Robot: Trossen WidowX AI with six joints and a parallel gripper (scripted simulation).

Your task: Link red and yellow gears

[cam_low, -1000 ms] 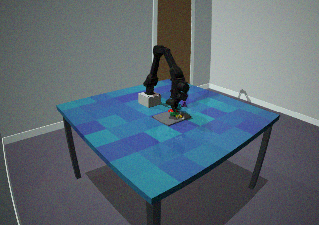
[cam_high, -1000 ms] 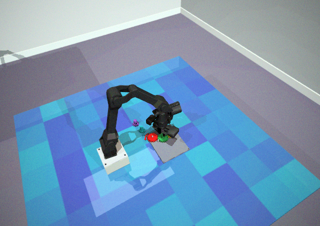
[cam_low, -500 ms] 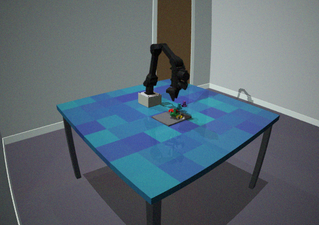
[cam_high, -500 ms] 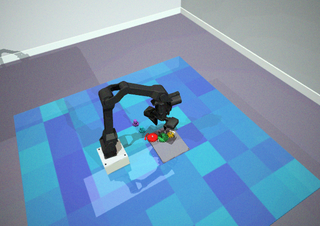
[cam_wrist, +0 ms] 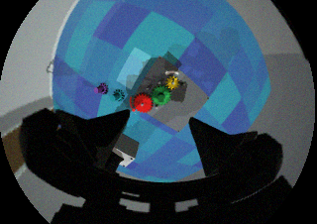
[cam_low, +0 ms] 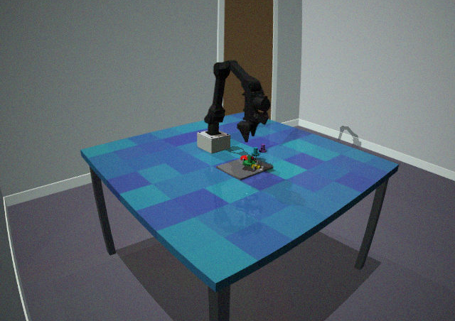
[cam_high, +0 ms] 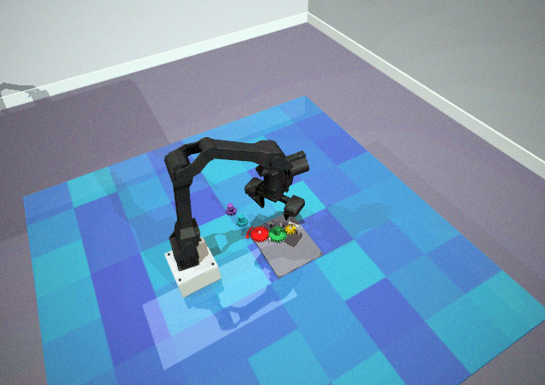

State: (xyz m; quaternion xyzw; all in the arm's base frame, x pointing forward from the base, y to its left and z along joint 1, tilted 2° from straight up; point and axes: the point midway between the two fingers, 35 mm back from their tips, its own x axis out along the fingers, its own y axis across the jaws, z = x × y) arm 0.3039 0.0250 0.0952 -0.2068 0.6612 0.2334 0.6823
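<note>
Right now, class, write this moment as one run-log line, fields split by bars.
fingers: open, above board | green gear: between red and yellow gears | purple, teal gears: off board

- Red gear (cam_high: 259, 234) (cam_low: 243, 158) (cam_wrist: 143, 103): seated at the board's edge.
- Green gear (cam_high: 277, 234) (cam_low: 249, 161) (cam_wrist: 160, 95): set between red and yellow.
- Yellow gear (cam_high: 290, 229) (cam_low: 255, 166) (cam_wrist: 172, 82): mounted on the grey board (cam_high: 292, 257) (cam_low: 234, 171) (cam_wrist: 185, 110).
- Teal gear (cam_high: 241, 221) (cam_low: 255, 151) (cam_wrist: 118, 94), purple gear (cam_high: 231, 209) (cam_low: 262, 148) (cam_wrist: 102, 88): stood upright off-board.
</note>
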